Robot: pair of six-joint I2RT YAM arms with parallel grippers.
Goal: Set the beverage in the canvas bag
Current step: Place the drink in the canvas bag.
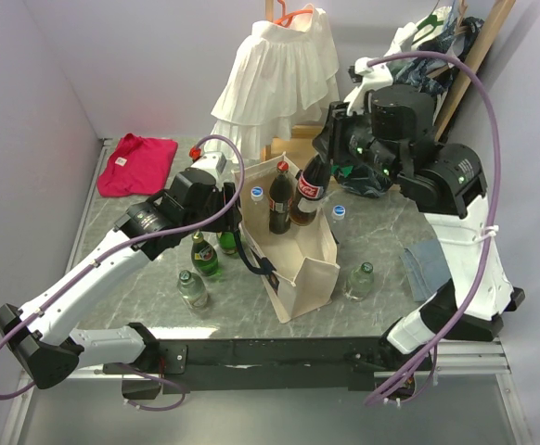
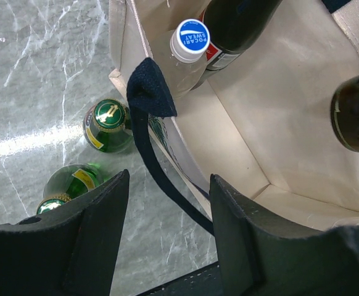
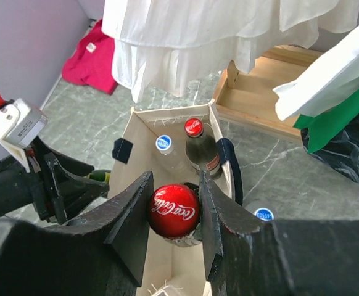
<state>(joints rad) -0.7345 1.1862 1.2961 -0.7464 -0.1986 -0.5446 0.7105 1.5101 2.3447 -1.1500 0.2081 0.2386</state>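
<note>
Two cola bottles, one canvas bag

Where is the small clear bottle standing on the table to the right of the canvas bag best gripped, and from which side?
Grip the small clear bottle at its neck, just under the cap, probably coming down from above. It stands upright with a narrow neck; the canvas bag is close on its left, so a sideways approach from there looks cramped.
</note>
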